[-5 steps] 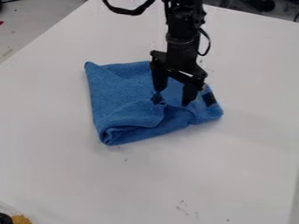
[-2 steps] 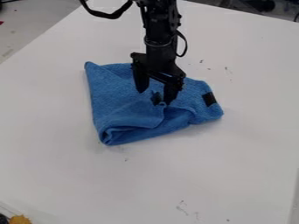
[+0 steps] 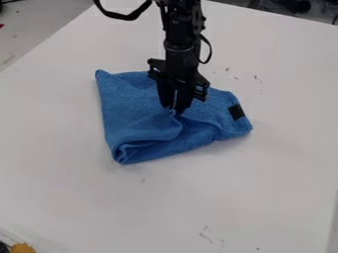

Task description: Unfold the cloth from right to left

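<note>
My black gripper (image 3: pixel 174 109) hangs down over the middle of the blue cloth (image 3: pixel 135 104), its fingers drawn together on a raised corner of the folded layer. The cloth lies partly folded on the white table, with a loose fold bunched at its lower left and a black patch near its right end. The fingers cover part of the pinched corner.
The white table (image 3: pixel 264 163) extends around the cloth on all sides. An orange-brown object (image 3: pixel 22 248) and a dark one sit at the bottom left corner. Dark items stand beyond the table's far edge at the top right.
The gripper moved left over the cloth with its fingers apart, then its fingers came together on the cloth's corner. The cloth has barely shifted.
</note>
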Motion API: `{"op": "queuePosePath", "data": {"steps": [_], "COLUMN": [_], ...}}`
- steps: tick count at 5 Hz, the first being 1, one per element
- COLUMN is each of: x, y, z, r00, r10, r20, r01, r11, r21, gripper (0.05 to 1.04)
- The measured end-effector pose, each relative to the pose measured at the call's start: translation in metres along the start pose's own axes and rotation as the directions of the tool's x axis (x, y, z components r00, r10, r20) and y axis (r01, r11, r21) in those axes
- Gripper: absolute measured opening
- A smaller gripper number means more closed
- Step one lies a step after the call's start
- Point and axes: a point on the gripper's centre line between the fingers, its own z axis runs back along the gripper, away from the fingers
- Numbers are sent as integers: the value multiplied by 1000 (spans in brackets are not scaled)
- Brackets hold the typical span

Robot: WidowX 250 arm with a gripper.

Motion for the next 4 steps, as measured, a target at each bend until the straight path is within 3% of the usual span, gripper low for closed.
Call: {"op": "queuePosePath", "data": {"steps": [1,2,3,4], "x": [-2,-8,-31,-66], "y": [2,7,28,50], "z": [1,16,37,46], "r00": [1000,999,994,978], "r10": [2,32,98,195], "r20": [-14,-25,44,75], "r01": [-2,-31,-101,-201], "r11": [1000,999,992,974], "r21": [12,44,81,99], "gripper": [154,71,63,63]}}
